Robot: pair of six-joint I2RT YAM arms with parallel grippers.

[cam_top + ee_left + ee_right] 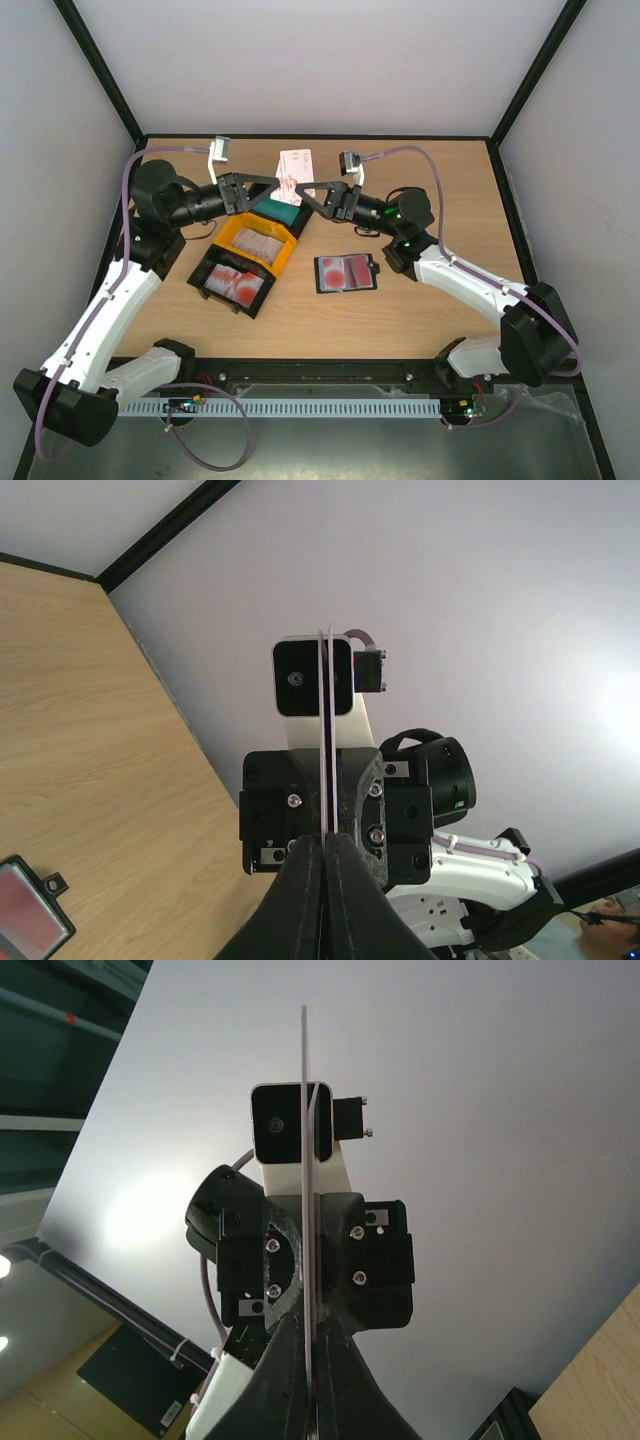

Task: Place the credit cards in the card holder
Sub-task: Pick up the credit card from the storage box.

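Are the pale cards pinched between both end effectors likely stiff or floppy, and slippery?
Probably stiff: edge-on in both wrist views the cards show as straight lines above the left end effector and right end effector. Likely light, being thin. Their flat faces might slip from a tip-only pinch.

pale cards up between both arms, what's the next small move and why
Probably open the right jaws. Both sets of jaws are shut on two overlapping pale cards, held in the air, and the open card holder lies nearer the right arm, so the right jaws could then re-grip one card and carry it there.
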